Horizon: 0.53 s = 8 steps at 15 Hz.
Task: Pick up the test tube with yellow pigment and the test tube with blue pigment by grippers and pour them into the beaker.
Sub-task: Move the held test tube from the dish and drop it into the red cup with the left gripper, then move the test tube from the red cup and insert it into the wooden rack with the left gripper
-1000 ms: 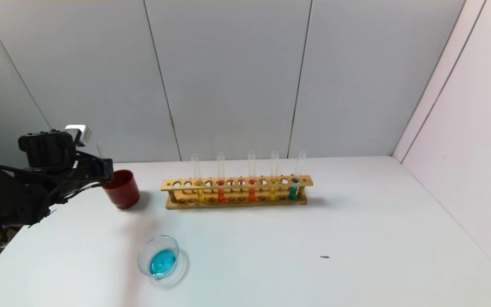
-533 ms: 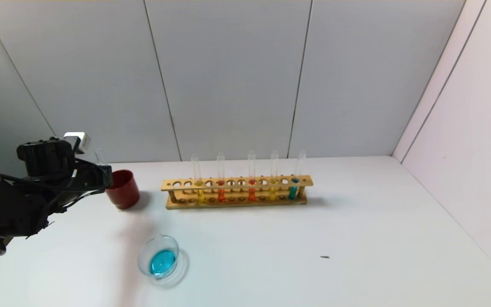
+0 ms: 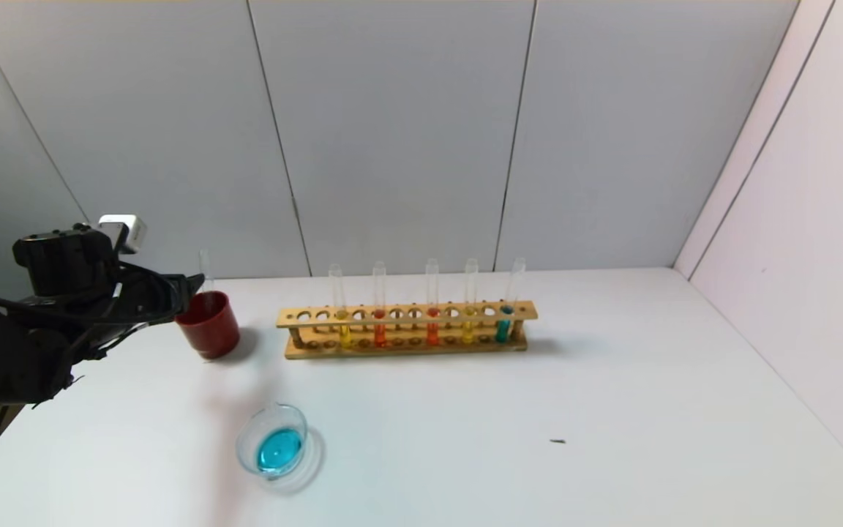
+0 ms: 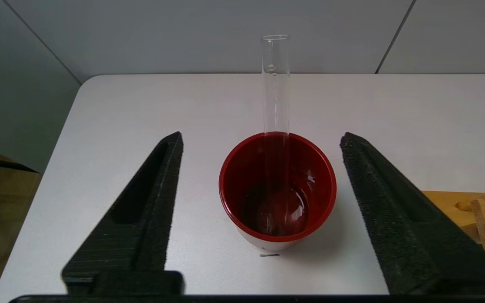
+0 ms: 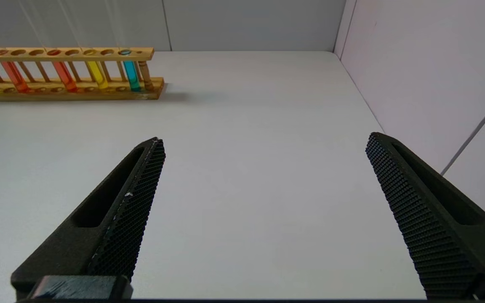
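One empty clear glass tube [image 4: 275, 126] stands in the opaque dark-red cup [image 4: 277, 189], leaning on its rim — left claw [image 4: 260, 145] open just beside it, fingers apart, touching nothing. Right claw [image 5: 263, 145] open over bare white surface [image 3: 612, 410]. Yellow-liquid tube [image 3: 469, 322] and teal-blue-liquid tube [image 3: 504, 322] upright in the wooden rack [image 3: 407, 312]; low clear glass beaker [image 3: 273, 441] holds blue liquid.

Beaker [image 3: 272, 442] of blue liquid, upright
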### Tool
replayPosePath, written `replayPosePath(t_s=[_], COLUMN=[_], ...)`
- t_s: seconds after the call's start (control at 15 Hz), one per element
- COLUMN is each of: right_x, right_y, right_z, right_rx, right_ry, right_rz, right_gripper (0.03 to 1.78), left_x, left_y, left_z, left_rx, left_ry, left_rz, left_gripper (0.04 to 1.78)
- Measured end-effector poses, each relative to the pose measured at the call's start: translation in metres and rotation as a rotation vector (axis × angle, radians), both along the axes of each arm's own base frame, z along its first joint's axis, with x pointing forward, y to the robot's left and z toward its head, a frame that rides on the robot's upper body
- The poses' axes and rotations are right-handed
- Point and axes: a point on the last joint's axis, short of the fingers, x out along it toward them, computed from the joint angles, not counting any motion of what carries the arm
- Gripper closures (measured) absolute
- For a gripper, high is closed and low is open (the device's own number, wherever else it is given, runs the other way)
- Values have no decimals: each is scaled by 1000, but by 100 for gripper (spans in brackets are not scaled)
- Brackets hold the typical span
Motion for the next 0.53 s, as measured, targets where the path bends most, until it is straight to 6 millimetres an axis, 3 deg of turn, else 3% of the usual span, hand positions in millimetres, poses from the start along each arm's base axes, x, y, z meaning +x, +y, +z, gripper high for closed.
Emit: replayPosePath(t_s=[0.13,0.27,0.53], right_x=[0,0,0], right_y=[0,0,0], right_z=[0,0,0], right_rx=[0,0,0], right_ry=[0,0,0], right_rz=[0,0,0], right_gripper=[7,7,7], left_x=[-6,-15,-37], left_y=[-2,-7,-27], left_z=[6,12,24], left_rx=[16,26,39], left_ry=[-8,-11,-12], left_rz=[5,-3,-59], left_gripper=[23,11,8])
